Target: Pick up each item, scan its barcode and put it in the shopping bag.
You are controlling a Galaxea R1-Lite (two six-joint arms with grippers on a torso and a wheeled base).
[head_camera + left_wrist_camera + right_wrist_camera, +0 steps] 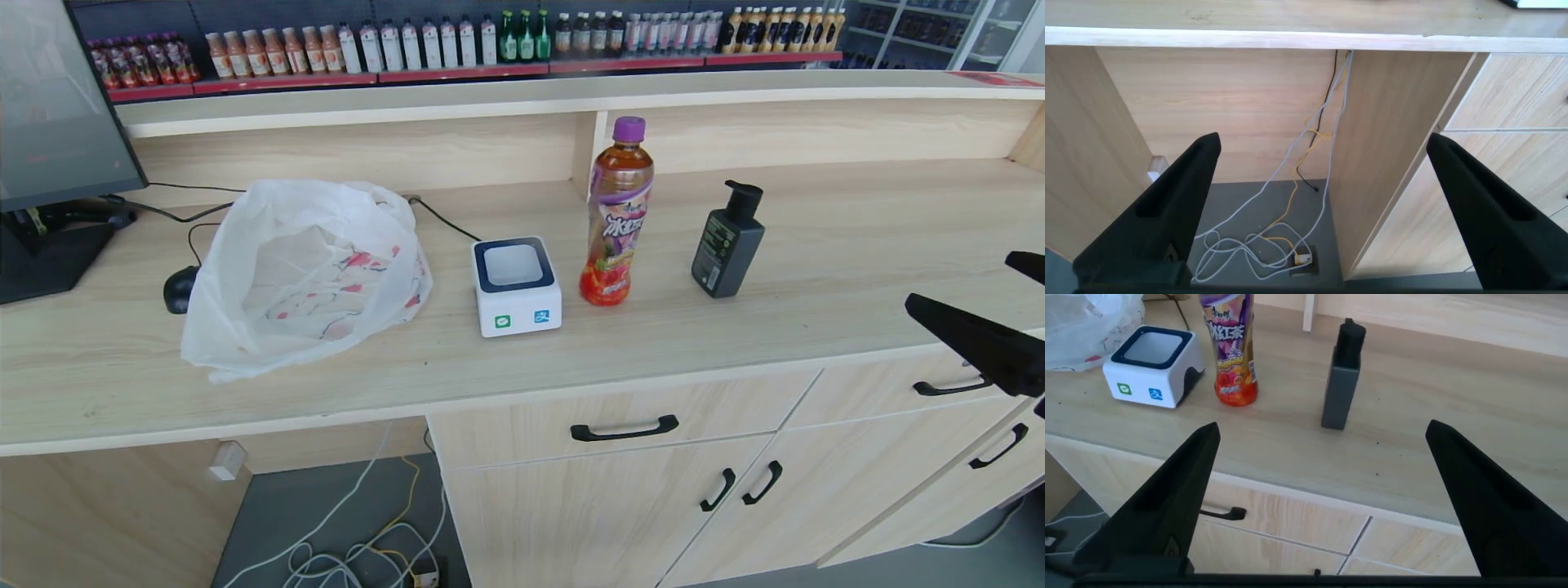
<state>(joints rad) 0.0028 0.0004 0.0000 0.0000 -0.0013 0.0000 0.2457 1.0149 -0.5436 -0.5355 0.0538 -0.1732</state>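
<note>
An iced-tea bottle (pixel 616 214) (pixel 1231 347) with a purple cap stands upright on the wooden counter (pixel 490 359), just right of the white scanner box (pixel 516 286) (pixel 1153 366). Further right stands a dark grey pump bottle (pixel 727 242) (pixel 1341 378). A white plastic shopping bag (pixel 306 273) lies open at the left. My right gripper (pixel 992 306) (pixel 1323 514) is open and empty, near the counter's front edge, short of the pump bottle. My left gripper (pixel 1323 212) is open and empty below the counter's front edge, facing the gap under it.
A monitor (pixel 57 122) and a black mouse (pixel 178 290) sit at the counter's far left, with cables behind the bag. Drawers and cabinet doors with black handles (pixel 624 430) are below. Loose cables (pixel 1266 237) lie on the floor under the counter. Shelves of bottles (pixel 490 41) line the back.
</note>
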